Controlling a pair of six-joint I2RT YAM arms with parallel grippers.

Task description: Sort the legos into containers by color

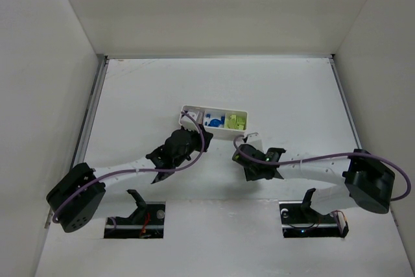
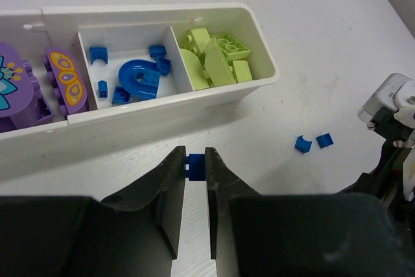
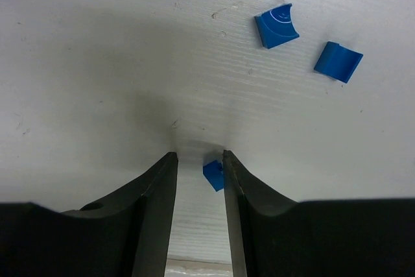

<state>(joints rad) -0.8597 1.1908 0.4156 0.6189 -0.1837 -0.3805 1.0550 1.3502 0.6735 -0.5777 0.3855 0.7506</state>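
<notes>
Overhead overview, close wrist views, blue bricks (image 2: 303, 143) shared

White table (image 1: 292, 95), matte, faintly scuffed. Carrying: one low white tray (image 2: 162, 113) near the middle; one loose blue brick (image 2: 303, 143) and a second loose blue brick (image 2: 324, 139), close together but apart, near the tray's green-filled end.

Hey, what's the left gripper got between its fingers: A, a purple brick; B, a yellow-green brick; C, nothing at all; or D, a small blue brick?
D: the left wrist view shows the left gripper closed on a small blue brick, outside the white tray on its camera-facing side.
</notes>
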